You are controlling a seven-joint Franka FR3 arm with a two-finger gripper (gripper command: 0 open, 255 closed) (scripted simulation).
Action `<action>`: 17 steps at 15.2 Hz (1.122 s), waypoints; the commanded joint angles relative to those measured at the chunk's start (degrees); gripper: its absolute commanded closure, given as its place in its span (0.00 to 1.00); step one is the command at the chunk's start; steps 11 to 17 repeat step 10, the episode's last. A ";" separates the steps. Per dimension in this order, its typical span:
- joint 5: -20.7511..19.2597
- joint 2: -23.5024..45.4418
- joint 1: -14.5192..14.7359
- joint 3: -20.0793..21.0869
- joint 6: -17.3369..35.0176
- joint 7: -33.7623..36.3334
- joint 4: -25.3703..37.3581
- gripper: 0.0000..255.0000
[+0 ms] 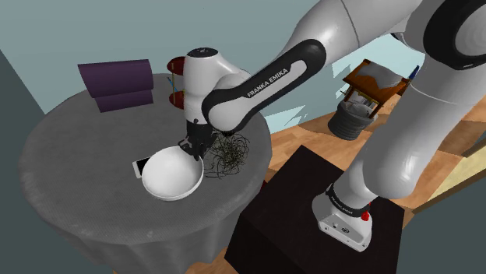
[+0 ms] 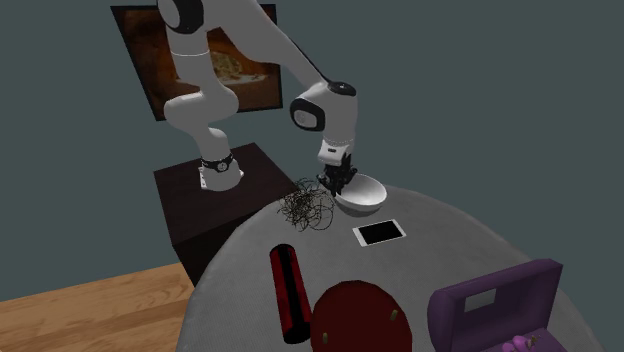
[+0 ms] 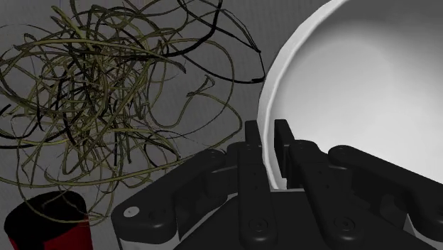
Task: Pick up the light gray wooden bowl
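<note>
Your round grey table point(image 1: 70, 156) carries the white bowl point(image 1: 170, 177) at its stand-side edge, between a wiry tangle point(image 1: 227, 153) and a white phone point(image 2: 380, 233). Your gripper point(image 3: 268, 153) pinches the bowl's rim.

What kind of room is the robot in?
Probably a room in a house, maybe a living room: a framed picture hangs on the wall, the floor is wooden, and a round grey table holds a white bowl and a phone.
</note>
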 commanded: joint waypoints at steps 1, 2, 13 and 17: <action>0.66 -1.23 -0.13 0.14 -1.56 -0.41 0.42 1.00; 0.96 -1.80 -0.18 0.18 -2.31 -0.59 0.64 1.00; 2.53 -5.04 -0.39 0.31 -6.95 -1.56 2.27 1.00; 2.53 -5.04 -0.39 0.31 -6.95 -1.56 2.27 1.00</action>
